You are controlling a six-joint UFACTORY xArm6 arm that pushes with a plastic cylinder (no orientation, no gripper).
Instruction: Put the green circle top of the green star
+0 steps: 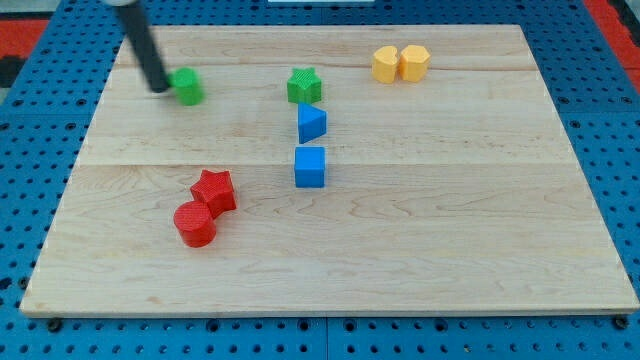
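The green circle (187,86) sits on the wooden board near the view's top left. The green star (304,85) stands to its right, well apart, at about the same height in the view. My dark rod comes down from the top left, and my tip (159,88) rests just left of the green circle, touching it or nearly so.
A blue triangle (312,123) sits just below the green star, with a blue cube (310,166) below that. A red star (214,189) and red circle (195,224) touch at lower left. Two yellow blocks (400,63) sit together at top right. The board (450,220) ends on a blue pegboard.
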